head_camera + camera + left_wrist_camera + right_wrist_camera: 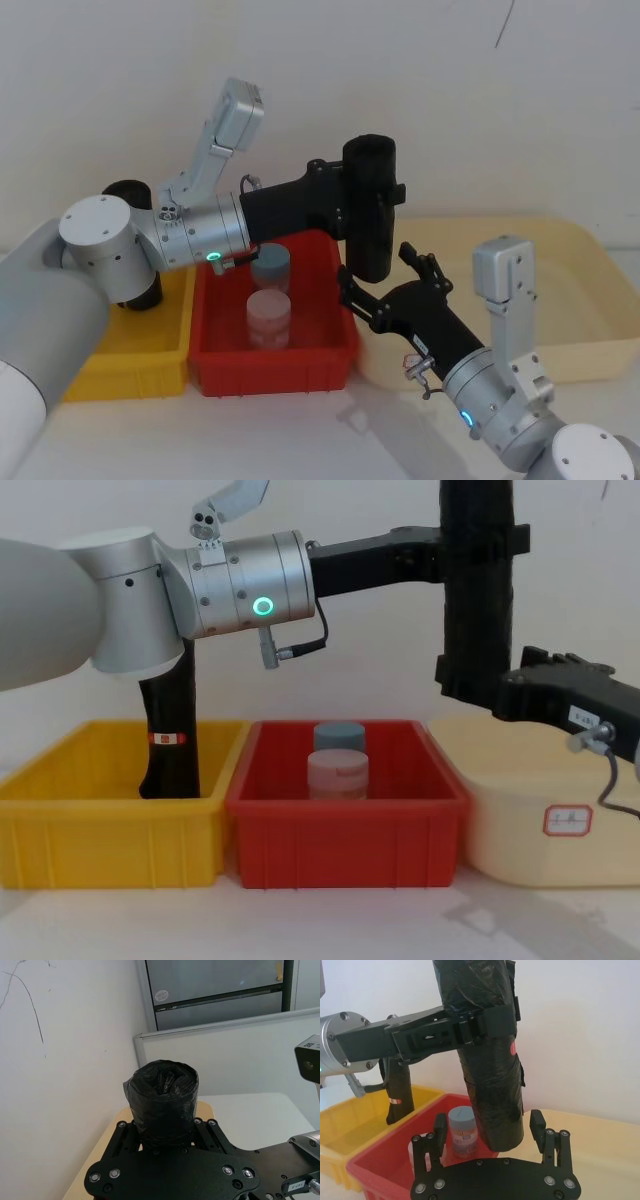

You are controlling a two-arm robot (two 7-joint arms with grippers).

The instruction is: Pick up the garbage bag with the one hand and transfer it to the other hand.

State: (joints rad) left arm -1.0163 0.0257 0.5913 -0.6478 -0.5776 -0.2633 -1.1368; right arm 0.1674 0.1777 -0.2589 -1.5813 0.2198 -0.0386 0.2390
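Observation:
The garbage bag (370, 215), a black roll with a small red label, hangs upright in the air over the right edge of the red bin (215, 355). My left gripper (375, 195), the green-ringed one, is shut on its upper half; the left wrist view looks onto the bag's top end (162, 1095) between that gripper's (162, 1132) fingers. My right gripper (488, 1127), with the blue ring, stands open around the bag's lower end (495, 1105), one finger (439, 1127) on each side with gaps showing. From the chest view the bag (478, 600) runs down behind the right gripper (480, 690).
A yellow bin (90, 830) on the left holds another black roll with a red label band (168, 740). Two lidded jars (338, 765) stand in the red bin (345, 835). A cream tub (540, 840) sits to the right, and a white wall is close behind.

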